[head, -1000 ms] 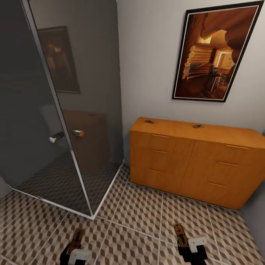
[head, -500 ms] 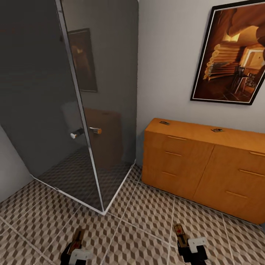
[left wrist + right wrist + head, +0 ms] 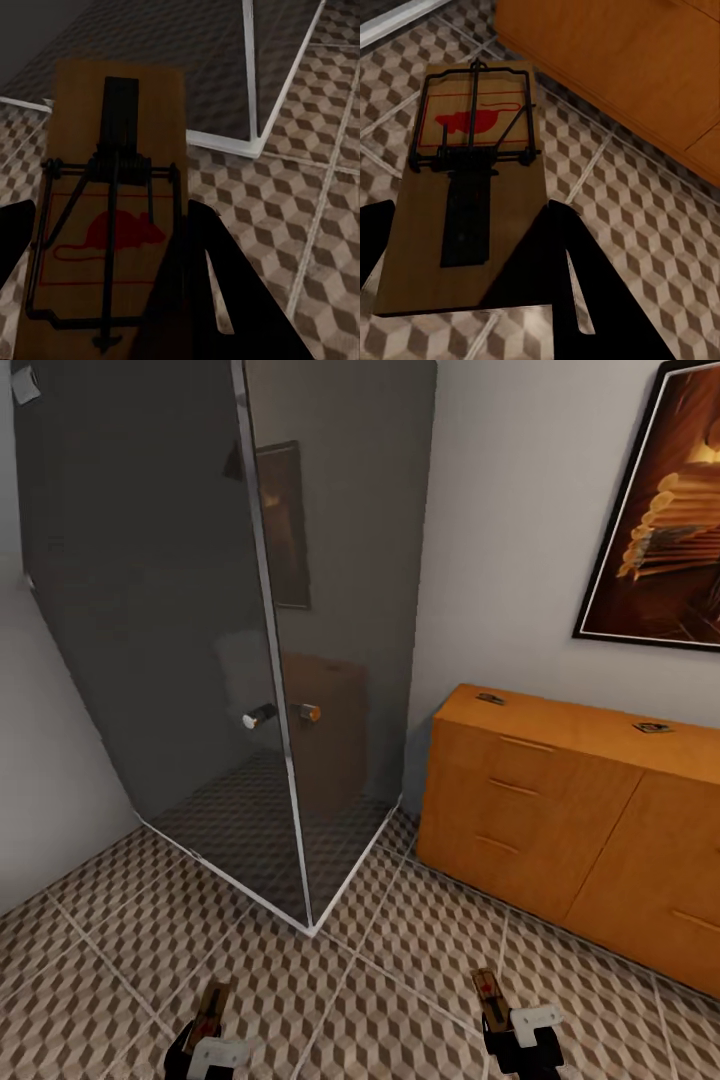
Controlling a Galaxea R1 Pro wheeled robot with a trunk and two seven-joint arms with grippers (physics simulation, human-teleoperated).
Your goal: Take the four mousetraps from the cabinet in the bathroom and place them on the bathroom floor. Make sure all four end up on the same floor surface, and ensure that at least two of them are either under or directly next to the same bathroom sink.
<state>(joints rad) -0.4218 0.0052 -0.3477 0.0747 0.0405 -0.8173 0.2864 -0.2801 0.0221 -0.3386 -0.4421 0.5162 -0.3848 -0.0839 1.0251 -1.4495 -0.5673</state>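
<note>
I have one mousetrap (image 3: 112, 217) clenched in my left gripper (image 3: 205, 1040) and another (image 3: 472, 180) in my right gripper (image 3: 515, 1032), above the bathroom floor (image 3: 400, 960); two mousetraps (image 3: 490, 699) remain on the cabinet (image 3: 560, 830), none placed.

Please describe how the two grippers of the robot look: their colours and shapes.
In the head view, the left gripper and the right gripper each have a black body carrying a white angular bracket. In the wrist views the fingers are plain black wedges.

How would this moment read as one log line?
left gripper: holds mousetrap | right gripper: holds mousetrap | cabinet: two traps on top
</note>
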